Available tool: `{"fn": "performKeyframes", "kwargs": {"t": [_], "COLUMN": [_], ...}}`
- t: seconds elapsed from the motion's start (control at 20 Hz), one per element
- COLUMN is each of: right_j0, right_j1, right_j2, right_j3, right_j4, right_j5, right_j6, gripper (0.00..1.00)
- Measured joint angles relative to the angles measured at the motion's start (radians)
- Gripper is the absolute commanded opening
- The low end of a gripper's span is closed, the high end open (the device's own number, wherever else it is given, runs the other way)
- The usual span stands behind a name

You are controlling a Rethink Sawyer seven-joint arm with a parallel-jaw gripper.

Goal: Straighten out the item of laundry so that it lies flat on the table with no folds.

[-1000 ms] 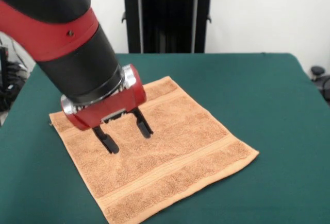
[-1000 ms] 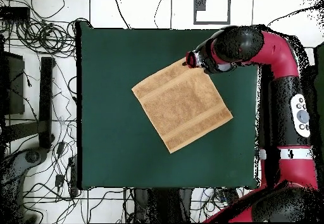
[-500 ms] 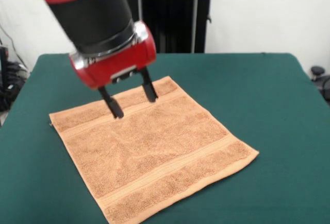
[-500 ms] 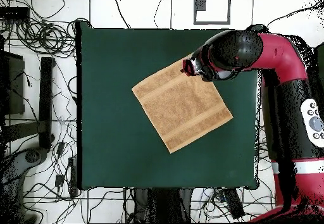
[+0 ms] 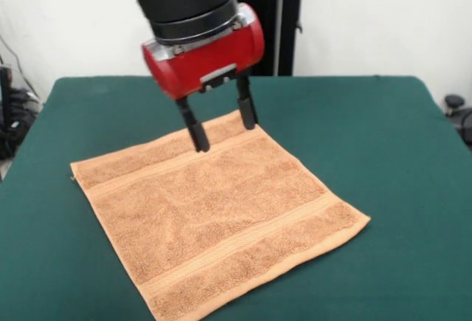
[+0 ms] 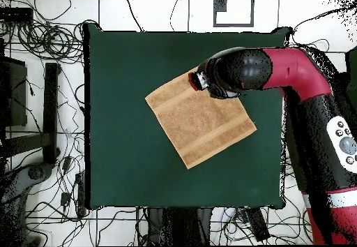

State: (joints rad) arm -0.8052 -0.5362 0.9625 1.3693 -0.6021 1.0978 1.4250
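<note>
towel [image 5: 217,214] flat on table [image 5: 383,136], spread hand [image 5: 223,127] above

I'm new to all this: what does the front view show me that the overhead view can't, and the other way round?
Only the front view shows the tool from the side: its two dark fingers stand apart, open, empty, above the far part of the towel. It also shows the woven border bands clearly.

Only the overhead view shows the whole table, the towel lying turned at an angle on it, the long red arm, and tangled cables on the floor.

Both show the orange towel spread flat, no folds, on green cloth.
</note>
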Motion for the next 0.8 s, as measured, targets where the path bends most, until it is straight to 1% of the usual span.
{"fn": "performKeyframes", "kwargs": {"t": [0.1, 0.2, 0.35, 0.5, 0.55, 0.65, 0.8], "right_j0": [0.001, 0.005, 0.012, 0.027, 0.039, 0.044, 0.063], "right_j1": [-0.009, -0.026, -0.043, -0.07, -0.091, -0.099, -0.13], "right_j2": [-0.002, -0.009, -0.022, -0.054, -0.079, -0.09, -0.131], "right_j3": [0.022, 0.062, 0.092, 0.128, 0.15, 0.159, 0.192], "right_j4": [0.0, 0.0, 0.0, 0.0, 0.0, 0.0, 0.0], "right_j5": [-0.036, -0.102, -0.144, -0.193, -0.223, -0.235, -0.28], "right_j6": [0.0, 0.0, 0.0, 0.001, 0.004, 0.005, 0.007], "gripper": [1.0, 1.0, 1.0, 1.0, 1.0, 1.0, 1.0]}}
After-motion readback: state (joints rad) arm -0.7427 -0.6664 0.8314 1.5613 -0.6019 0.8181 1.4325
